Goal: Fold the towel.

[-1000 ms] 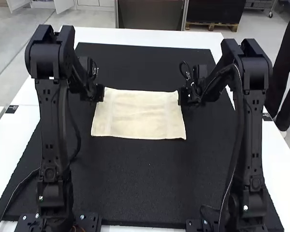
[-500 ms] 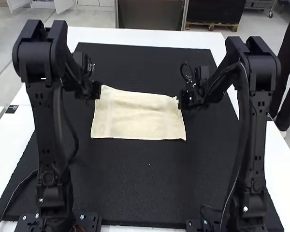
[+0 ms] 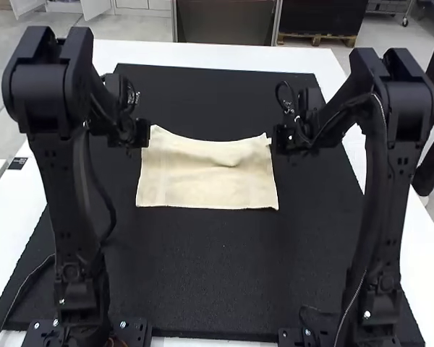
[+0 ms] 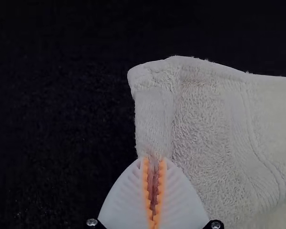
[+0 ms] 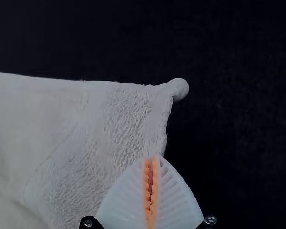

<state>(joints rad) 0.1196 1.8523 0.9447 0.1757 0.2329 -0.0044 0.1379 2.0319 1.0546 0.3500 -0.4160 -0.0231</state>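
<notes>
Your left claw [image 3: 140,136] and right claw [image 3: 279,141] pinch the towel [image 3: 202,181] near its far corners, hiding the gripped cloth; below, over the black mat [image 3: 202,289], you can't count its layers.

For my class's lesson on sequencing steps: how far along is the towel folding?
Done: the towel looks spread out on the black mat. In hand: left gripper and right gripper pinch it by the far corners, its edge sagging between. Left, probably: carrying that edge over to the near one, then smoothing.
</notes>
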